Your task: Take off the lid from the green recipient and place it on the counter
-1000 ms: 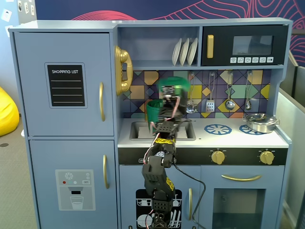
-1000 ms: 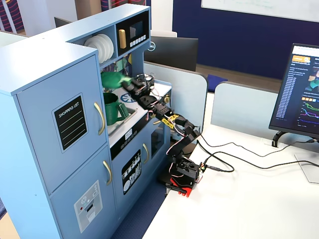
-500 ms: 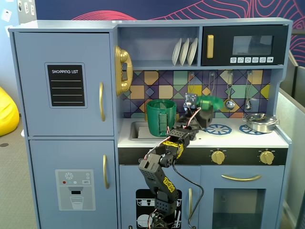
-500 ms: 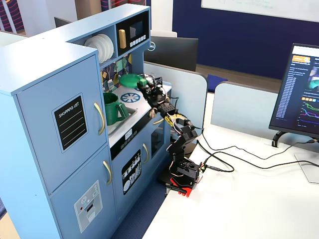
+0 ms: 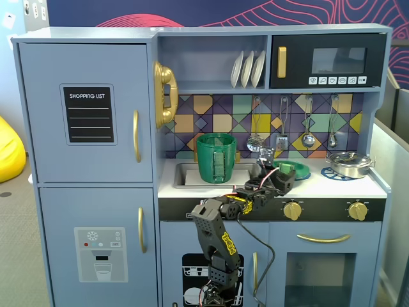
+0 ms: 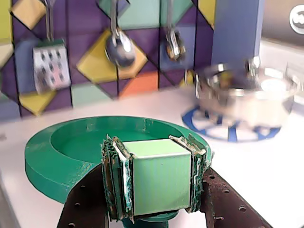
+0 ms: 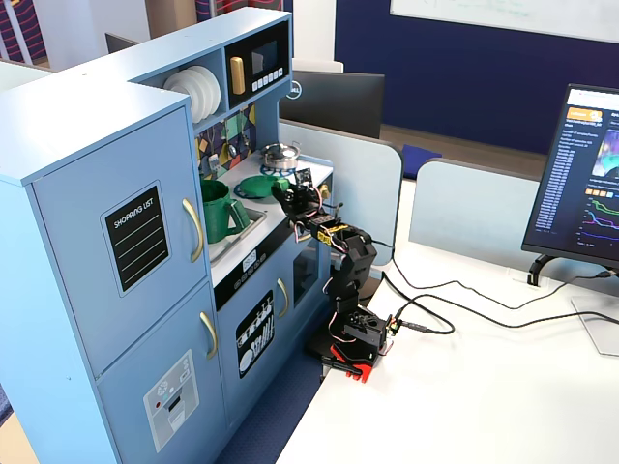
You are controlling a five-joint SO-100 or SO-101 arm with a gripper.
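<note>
My gripper (image 6: 154, 179) is shut on the light green strap handle (image 6: 159, 175) of the round green lid (image 6: 71, 152). The lid sits level, low over the white counter (image 6: 266, 166), between the sink and the blue burner ring. I cannot tell whether it touches the counter. In a fixed view the lid (image 5: 298, 170) is right of the tall green recipient (image 5: 216, 158), which stands uncovered in the sink, and the gripper (image 5: 285, 177) is at the lid's near side. The other fixed view shows the lid (image 7: 257, 185), the recipient (image 7: 218, 210) and the gripper (image 7: 287, 189).
A silver pan (image 5: 349, 164) stands on the right burner ring, and in the wrist view it (image 6: 242, 97) is just beyond the lid. Utensils (image 5: 308, 137) hang on the tiled back wall. The faucet (image 5: 265, 153) stands behind the green recipient. Gold knobs (image 5: 292, 210) line the counter front.
</note>
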